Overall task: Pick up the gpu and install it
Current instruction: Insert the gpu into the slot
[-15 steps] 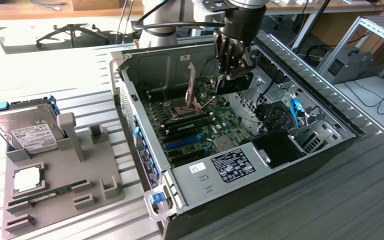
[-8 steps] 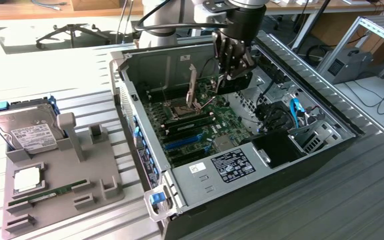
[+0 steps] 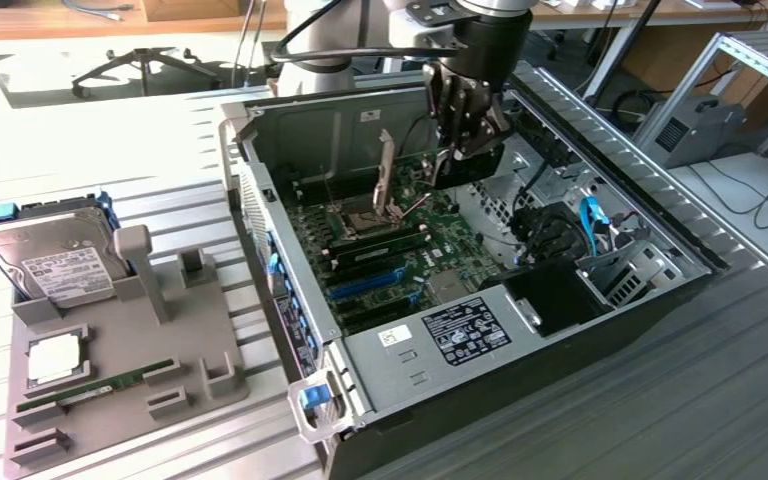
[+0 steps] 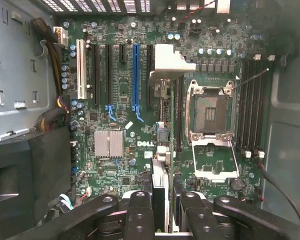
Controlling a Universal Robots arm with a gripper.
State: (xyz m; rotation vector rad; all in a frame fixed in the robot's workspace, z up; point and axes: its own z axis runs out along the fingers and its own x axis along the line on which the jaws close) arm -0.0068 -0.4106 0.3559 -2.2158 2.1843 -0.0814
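Open computer case on its side on the slatted table, green motherboard facing up inside. Above it, gripper closed narrowly on the gpu, card hanging edge-on over the board and not yet touching it. For a clean seating, probably best to bring the card's lower edge in line with the long blue slot, apparently just beside its present line. Lower straight, no tilt, with the bracket toward the case's rear wall. Steer wide of the open CPU socket nearby.
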